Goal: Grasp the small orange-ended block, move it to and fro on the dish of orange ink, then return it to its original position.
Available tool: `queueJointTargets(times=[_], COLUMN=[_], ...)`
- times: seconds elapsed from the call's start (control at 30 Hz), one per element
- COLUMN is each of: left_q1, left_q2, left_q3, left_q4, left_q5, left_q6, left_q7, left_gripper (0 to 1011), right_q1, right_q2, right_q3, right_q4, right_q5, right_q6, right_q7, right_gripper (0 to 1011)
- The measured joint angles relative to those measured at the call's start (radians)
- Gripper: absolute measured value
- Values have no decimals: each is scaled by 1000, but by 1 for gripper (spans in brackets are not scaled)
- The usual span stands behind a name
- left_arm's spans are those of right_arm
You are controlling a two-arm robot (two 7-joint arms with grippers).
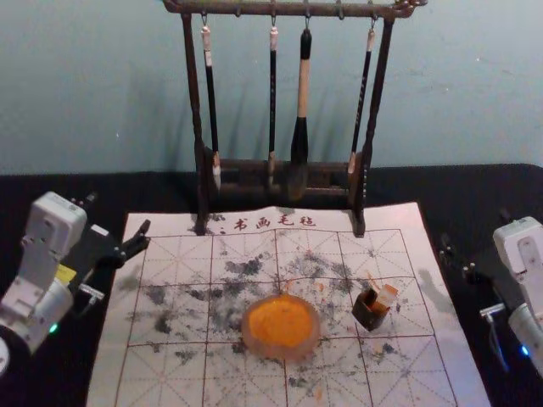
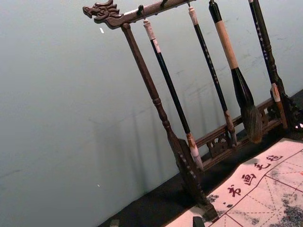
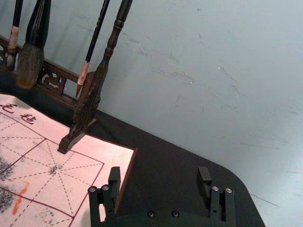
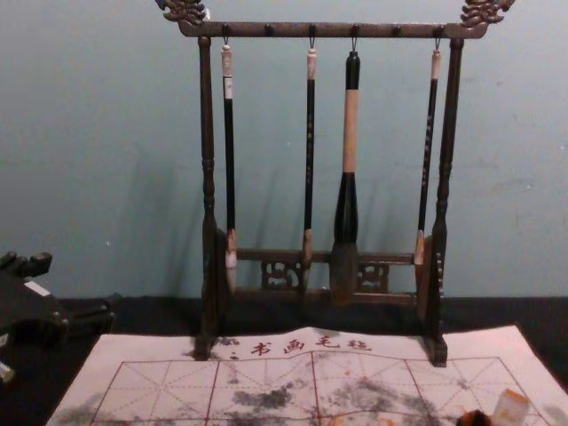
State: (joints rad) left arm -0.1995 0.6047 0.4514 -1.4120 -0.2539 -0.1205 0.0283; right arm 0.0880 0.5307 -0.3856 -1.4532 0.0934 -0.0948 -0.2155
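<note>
The block sits ungrasped right of the orange ink dish; grasping, inking, returning seem to remain. Left gripper and right gripper, flanking the dish, have fingers apart.

1 pale blue-green wall, scuffed, faintly shadowed | 1 black tabletop, rounded corner

A dark bench carries a whitish, grid-lined mat, blotched grey and orange, with dark red characters near its far edge. A wooden rack stands with its feet across that edge.
</note>
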Motion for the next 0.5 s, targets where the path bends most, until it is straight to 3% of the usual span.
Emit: queueJointTargets(times=[0.5], left_q1=[0], left_q2=[0], left_q3=[0], left_q4=[0], left_q5=[0], left_q6=[0], left_q7=[0], left_gripper=[1001], right_q1=[-1], right_q2=[1], right_q3=[-1], right_q4=[-2], right_q5=[-1], right_q6=[-2], right_q7=[-1], right_gripper=[1000])
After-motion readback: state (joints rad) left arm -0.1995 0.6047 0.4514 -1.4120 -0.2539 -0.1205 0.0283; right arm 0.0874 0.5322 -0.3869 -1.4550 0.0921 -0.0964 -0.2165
